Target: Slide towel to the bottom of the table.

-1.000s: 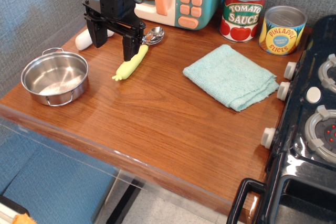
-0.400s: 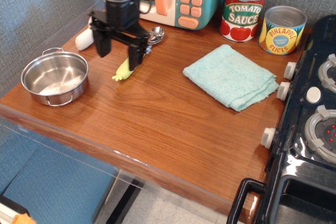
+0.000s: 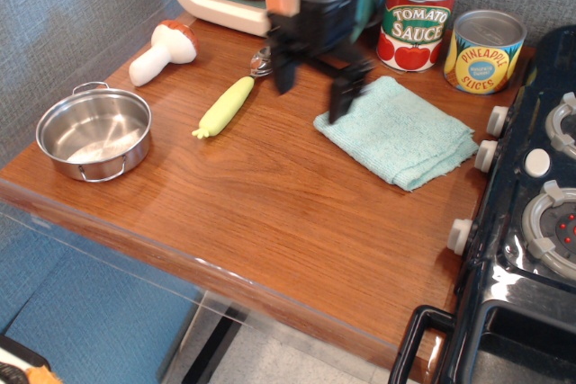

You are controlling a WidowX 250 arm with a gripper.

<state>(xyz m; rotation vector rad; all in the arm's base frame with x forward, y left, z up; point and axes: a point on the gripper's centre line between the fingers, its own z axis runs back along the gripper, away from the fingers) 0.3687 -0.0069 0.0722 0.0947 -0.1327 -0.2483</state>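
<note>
Towel [image 3: 399,131], light teal, folded square, right of centre on the table [image 3: 270,213].
I see my hand [image 3: 311,94], blurred, fingers apart, at its left corner.

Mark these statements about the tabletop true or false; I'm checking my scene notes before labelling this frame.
1. The towel lies near the stove knobs. True.
2. The gripper is shut on the towel. False: its fingers are spread apart, above the towel's left edge, gripping nothing.
3. The steel pot holds the corn. False: the corn lies on the table beside the pot.
4. Two cans stand behind the towel, a tomato sauce can and a pineapple slices can. True.
5. The toy mushroom lies on the towel. False: it lies on the table's far left side.
</note>
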